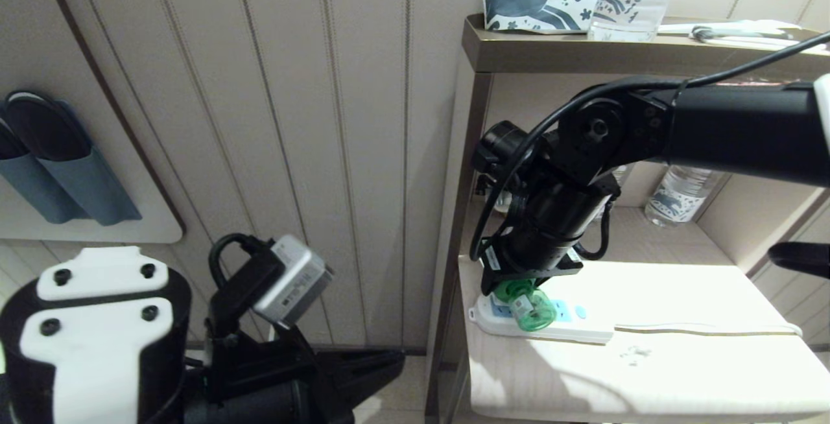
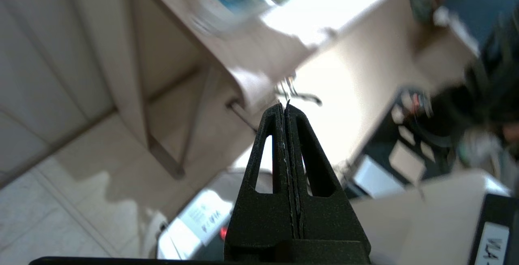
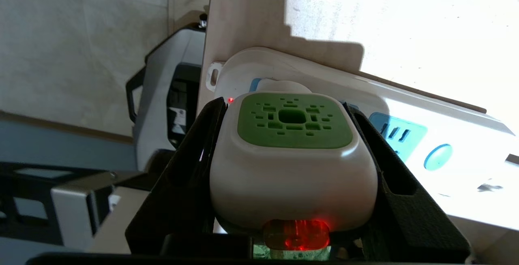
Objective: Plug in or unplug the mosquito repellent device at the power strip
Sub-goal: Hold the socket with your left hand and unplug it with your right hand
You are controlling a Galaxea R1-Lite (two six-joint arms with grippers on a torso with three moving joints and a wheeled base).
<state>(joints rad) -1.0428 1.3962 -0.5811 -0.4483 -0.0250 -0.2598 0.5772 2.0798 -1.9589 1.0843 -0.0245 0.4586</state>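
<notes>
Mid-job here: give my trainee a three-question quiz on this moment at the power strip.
1. True or false: the right gripper is shut on the mosquito repellent device.
2. Where does the power strip lie? A) on the floor B) on the pale lower shelf C) on the top shelf
3. Fill in: the left gripper, low beside the shelf unit, has its fingers ____.

Key: 1 true; 2 B; 3 shut, holding nothing.

Right hand (image 1: pixel 519 281) over mosquito repellent device (image 1: pixel 528 307) on power strip (image 1: pixel 570 328)
</notes>
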